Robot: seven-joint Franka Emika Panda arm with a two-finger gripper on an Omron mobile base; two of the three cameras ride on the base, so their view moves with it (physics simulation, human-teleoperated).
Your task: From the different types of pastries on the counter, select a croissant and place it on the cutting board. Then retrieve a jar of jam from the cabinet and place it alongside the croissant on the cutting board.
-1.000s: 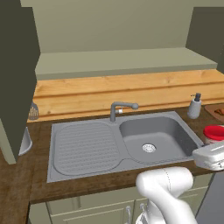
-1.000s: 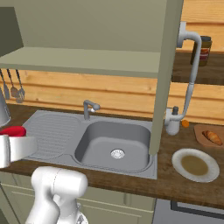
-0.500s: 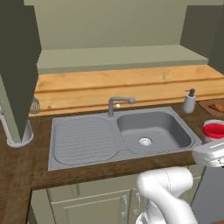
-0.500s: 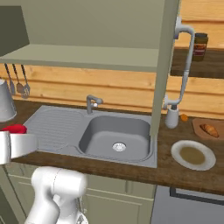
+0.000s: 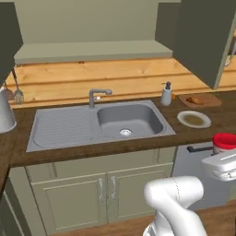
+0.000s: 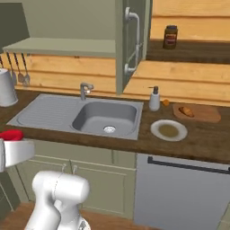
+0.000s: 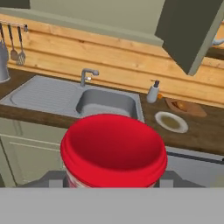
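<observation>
Hand view: the hand [image 7: 113,183] grips the jar of jam [image 7: 113,151]; the croissant [image 6: 186,111] lies on the cutting board [image 6: 207,114].

Red-lidded jar of jam [image 7: 113,151] held upright, well short of the cutting board [image 6: 197,112]. Golden croissant [image 6: 186,111] lying on that board, far end of dark counter [image 6: 188,141]. Cabinet [image 6: 132,45] door open.

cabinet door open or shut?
Open: the cabinet door swings out toward the camera, baring the dark shelf inside.
</observation>
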